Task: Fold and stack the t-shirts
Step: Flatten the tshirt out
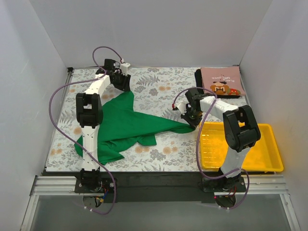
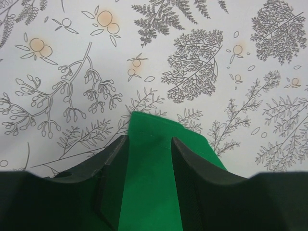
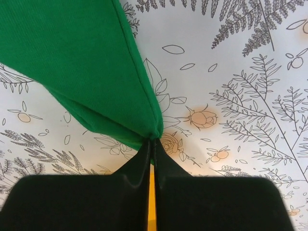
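Observation:
The green t-shirt (image 1: pixel 130 122) lies partly spread across the patterned table, pulled out to a point toward the right. My right gripper (image 1: pixel 191 121) is shut on that right tip; in the right wrist view the jaws (image 3: pixel 154 139) pinch the bunched corner of green cloth (image 3: pixel 86 62). My left gripper (image 1: pixel 122 85) is at the shirt's far corner. Its jaws (image 2: pixel 149 139) stand apart, with a strip of green cloth (image 2: pixel 149 187) lying between the fingers. At the back right, the folded pink t-shirt (image 1: pixel 221 82) with its brown pixel print rests on the black t-shirt (image 1: pixel 198 77).
A yellow plastic tray (image 1: pixel 276 154) sits at the front right, next to the right arm, and a sliver of yellow (image 3: pixel 151 202) shows between the right fingers. White walls close in the table on three sides. The floral table cover (image 1: pixel 159 84) shows around the shirt.

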`<action>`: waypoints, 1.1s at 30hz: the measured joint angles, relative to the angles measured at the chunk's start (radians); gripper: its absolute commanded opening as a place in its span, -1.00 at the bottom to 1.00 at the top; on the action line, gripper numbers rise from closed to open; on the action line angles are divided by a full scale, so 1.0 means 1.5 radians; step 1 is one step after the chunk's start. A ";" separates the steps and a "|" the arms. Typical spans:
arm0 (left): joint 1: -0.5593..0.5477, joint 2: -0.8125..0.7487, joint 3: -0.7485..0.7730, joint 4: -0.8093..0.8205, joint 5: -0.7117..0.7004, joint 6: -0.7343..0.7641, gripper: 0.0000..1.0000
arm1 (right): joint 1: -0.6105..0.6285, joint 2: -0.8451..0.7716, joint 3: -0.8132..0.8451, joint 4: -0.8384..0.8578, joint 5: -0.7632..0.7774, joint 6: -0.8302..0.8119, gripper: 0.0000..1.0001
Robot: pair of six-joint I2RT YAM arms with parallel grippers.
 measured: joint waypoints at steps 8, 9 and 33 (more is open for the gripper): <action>-0.006 0.018 0.000 0.016 -0.038 0.030 -0.10 | -0.010 0.016 0.019 -0.014 -0.010 0.002 -0.97; -0.008 0.023 0.000 0.019 -0.040 0.038 -0.10 | -0.011 0.016 0.019 -0.015 -0.012 0.002 -0.97; 0.041 -0.010 -0.021 0.008 0.009 -0.003 -1.00 | -0.024 0.029 0.173 -0.046 -0.009 0.002 -0.97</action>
